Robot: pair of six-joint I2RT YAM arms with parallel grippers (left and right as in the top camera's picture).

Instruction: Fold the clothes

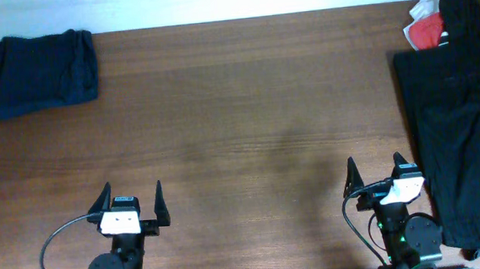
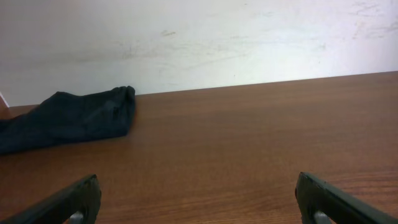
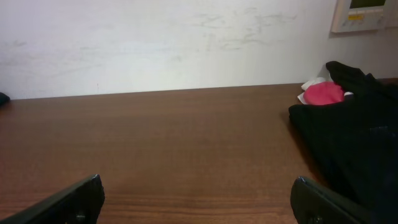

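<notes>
Landmark: wooden table [image 1: 247, 108]; all positions below refer to it.
Left gripper [image 1: 132, 191]: at the table's near edge, left of centre, well above the bare wood. Jaws spread wide, nothing between them. In the left wrist view both dark fingers frame only wood.
Right gripper [image 1: 376, 166]: at the table's near edge, right of centre. Jaws spread wide, nothing held. Its outer finger stands just beside the black pile; contact cannot be determined.
Black garments [image 1: 460, 127]: limp black fabric along the table's right edge, from the far right corner to the near edge and past the right frame border. Unfolded, with loose creases and overlapping layers. The number of separate pieces cannot be determined.
Red-and-white piece [image 1: 426, 26]: at the table's far right corner, partly under the far end of the black garments. Only a red patch with white edging shows, crumpled.
Dark navy piece [image 1: 39, 74]: at the table's far left corner, well apart from both grippers. It lies in a compact, roughly rectangular bundle with soft wrinkles and one end drawn out toward the left edge.
Table centre: bare wood between the navy piece and the black garments.
Wall [image 3: 155, 43]: pale, scuffed, directly behind the table's far edge.
Wall unit [image 3: 364, 14]: pale box on the wall above the table's far right corner, cut off by the frame.
</notes>
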